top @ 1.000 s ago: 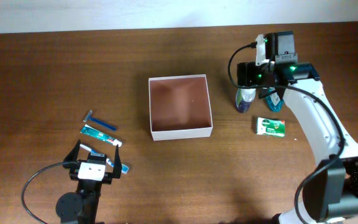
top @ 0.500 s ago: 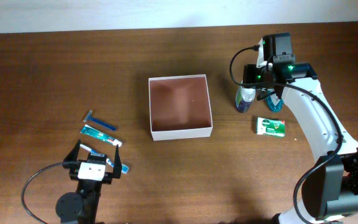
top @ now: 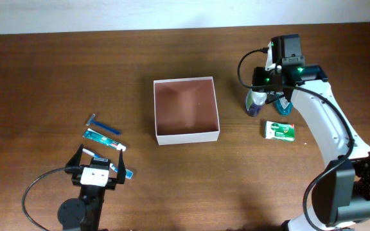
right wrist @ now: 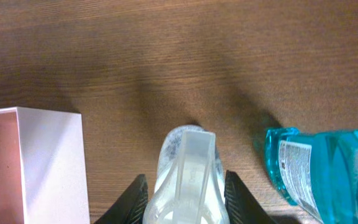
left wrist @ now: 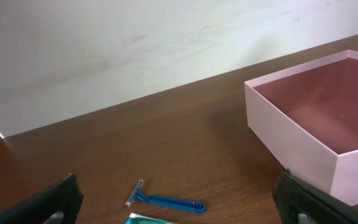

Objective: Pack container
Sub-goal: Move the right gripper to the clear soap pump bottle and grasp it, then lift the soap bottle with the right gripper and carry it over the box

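Note:
The container [top: 186, 110], a shallow white box with a pinkish-brown inside, stands open and empty at mid-table; its near wall [left wrist: 291, 140] shows in the left wrist view. Right of it, my right gripper [top: 260, 96] is shut on a clear bottle [right wrist: 188, 162], one finger pressed against each side. A teal bottle [right wrist: 328, 171] lies just to the right of it. My left gripper [left wrist: 179, 199] hangs open at the front left, nothing between its fingers, with a blue razor [left wrist: 166, 201] on the table ahead of it.
A green box [top: 279, 130] lies in front of the bottles. A toothpaste tube [top: 103, 138] and a toothbrush lie near the left gripper, close to the razor [top: 103, 126]. The container's corner [right wrist: 36, 162] stands left of the right gripper.
My right gripper's jaws have closed in from wide open onto the clear bottle. The left arm has not moved.

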`<state>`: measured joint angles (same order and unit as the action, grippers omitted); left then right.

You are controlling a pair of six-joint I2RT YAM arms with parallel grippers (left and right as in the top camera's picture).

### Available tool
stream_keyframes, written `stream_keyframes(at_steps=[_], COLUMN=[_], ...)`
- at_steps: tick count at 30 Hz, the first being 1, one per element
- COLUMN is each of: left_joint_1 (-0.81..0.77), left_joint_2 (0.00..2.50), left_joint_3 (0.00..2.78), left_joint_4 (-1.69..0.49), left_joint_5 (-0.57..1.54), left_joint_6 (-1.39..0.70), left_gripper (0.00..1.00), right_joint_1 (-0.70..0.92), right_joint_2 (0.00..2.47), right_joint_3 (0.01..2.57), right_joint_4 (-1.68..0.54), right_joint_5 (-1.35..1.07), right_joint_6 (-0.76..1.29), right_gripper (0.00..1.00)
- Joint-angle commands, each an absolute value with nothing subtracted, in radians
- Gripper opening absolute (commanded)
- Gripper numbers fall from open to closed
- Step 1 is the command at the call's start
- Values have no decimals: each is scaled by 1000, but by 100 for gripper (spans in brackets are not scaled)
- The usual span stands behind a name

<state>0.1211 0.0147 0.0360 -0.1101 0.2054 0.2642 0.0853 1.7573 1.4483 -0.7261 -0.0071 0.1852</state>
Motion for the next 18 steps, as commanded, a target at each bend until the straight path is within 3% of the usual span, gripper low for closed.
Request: stream_keyframes(at_steps=[1, 5, 18], left_joint_1=[128, 128, 128], left_joint_2=[5, 5, 5], left_joint_3=[31, 31, 31], left_joint_4=[-109, -109, -109], left_joint_5=[202, 202, 202], left_joint_6=[247, 247, 247], left_gripper=[99, 99, 99], right_joint_1=[93, 92, 93], right_joint_2=[1792, 1798, 1780], right_joint_3=[1462, 1463, 1586], right_joint_4=[-725, -721, -757], right_joint_5=[8, 10, 11], right_joint_6=[193, 192, 126], right_gripper=[16, 5, 4])
